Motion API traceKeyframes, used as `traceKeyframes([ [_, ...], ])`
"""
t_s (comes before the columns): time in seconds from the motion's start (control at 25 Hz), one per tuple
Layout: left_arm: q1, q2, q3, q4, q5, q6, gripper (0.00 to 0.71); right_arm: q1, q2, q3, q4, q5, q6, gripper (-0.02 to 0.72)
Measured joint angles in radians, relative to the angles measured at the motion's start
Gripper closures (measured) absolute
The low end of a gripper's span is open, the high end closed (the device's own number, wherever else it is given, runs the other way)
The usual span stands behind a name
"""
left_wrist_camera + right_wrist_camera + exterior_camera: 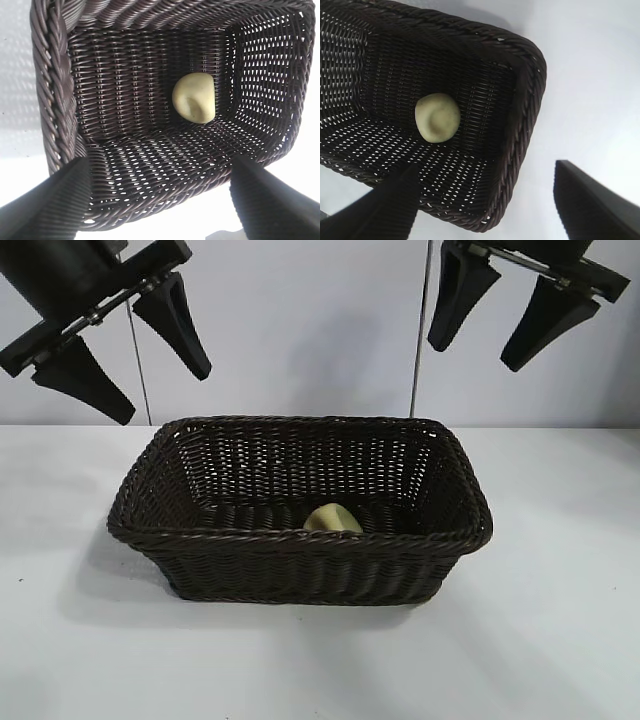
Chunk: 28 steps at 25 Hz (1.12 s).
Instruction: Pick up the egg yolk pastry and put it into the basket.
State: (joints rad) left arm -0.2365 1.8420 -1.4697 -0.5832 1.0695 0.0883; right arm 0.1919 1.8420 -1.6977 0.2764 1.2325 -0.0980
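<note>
You have one basket (pixel 300 540) on the desk (pixel 560 620), a single dark woven one. Inside it you can count one egg yolk pastry (pixel 332 519), and no second piece shows in any view. Above it you have two claws, the left claw (pixel 128 345) and the right claw (pixel 515 312), each with two fingers spread apart and empty.

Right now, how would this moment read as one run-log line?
egg yolk pastry: on basket floor, near front wall | left gripper: open, raised, empty | right gripper: open, raised, empty | placement: done
</note>
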Motion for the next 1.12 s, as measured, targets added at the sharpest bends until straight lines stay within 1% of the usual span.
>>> traceKeyframes([
  [0.32,0.000,0.000,0.000,0.000,-0.001,0.000,0.149,0.000,0.000,0.000,0.000,0.000,0.000,0.163],
  [0.8,0.000,0.000,0.000,0.000,-0.048,0.000,0.149,0.000,0.000,0.000,0.000,0.000,0.000,0.163],
  [1.12,0.000,0.000,0.000,0.000,-0.049,0.003,0.149,0.000,0.000,0.000,-0.001,0.000,0.000,0.163],
])
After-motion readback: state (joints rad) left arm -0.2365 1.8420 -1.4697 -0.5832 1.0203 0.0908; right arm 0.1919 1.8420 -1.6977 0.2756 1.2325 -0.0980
